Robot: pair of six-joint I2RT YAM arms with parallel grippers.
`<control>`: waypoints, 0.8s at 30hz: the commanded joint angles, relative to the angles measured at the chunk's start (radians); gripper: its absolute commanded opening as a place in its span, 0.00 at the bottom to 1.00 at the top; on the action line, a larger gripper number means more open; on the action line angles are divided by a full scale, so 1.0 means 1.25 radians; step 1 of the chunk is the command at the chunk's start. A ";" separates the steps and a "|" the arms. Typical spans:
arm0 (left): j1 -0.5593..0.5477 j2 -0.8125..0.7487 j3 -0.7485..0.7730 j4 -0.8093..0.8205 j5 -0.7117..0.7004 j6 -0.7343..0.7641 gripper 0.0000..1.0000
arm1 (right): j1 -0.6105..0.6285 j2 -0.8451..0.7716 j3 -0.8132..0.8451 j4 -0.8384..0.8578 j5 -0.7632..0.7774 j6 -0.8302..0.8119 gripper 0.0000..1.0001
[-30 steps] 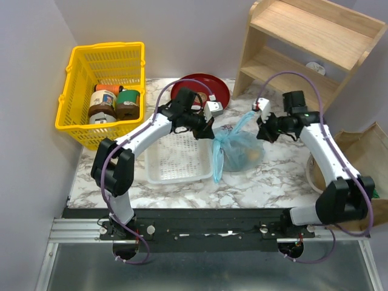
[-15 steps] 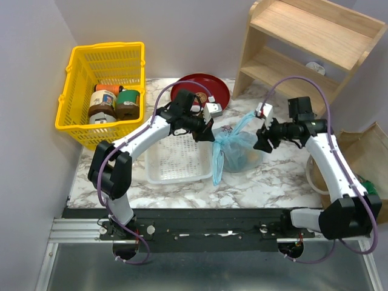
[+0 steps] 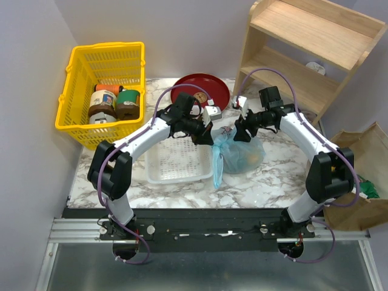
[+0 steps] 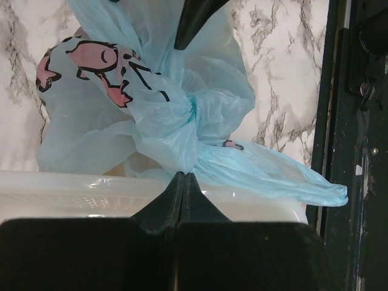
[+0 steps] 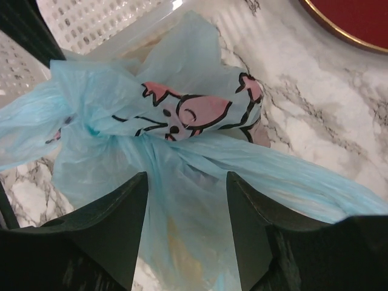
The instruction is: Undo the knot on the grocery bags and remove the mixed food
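I'm pinching the light-blue bag [image 3: 242, 151] just under its knot [image 4: 185, 130] with the left gripper [image 4: 183, 176] clenched. The bag is sitting mid-table, just right of the white tray [image 3: 159, 177]. The right gripper [image 5: 187, 179] is hanging released, straddling a twisted handle. If it's closing on the wrong fold, I'm risking tightening the knot or tearing the thin film.

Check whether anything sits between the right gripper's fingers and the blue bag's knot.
Nothing visible does. The right gripper has its fingers open astride the blue bag, on twisted plastic just beside the knot. The only other thing there is the left gripper, shut on the plastic from the opposite side.
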 commanded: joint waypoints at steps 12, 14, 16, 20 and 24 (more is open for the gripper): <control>0.002 -0.020 0.026 0.000 0.002 0.008 0.00 | 0.050 -0.023 -0.034 -0.028 -0.056 -0.089 0.66; 0.002 -0.017 0.032 0.004 0.004 0.004 0.00 | 0.059 -0.018 -0.053 0.018 0.005 -0.073 0.66; 0.003 -0.016 0.036 0.012 0.004 -0.002 0.00 | 0.064 -0.007 -0.066 0.049 0.048 -0.060 0.66; 0.006 -0.014 0.047 0.011 -0.008 0.003 0.00 | 0.067 0.008 -0.066 0.069 0.120 -0.061 0.26; 0.008 -0.010 0.044 -0.007 -0.035 0.029 0.00 | 0.050 -0.070 -0.083 0.056 0.153 -0.050 0.00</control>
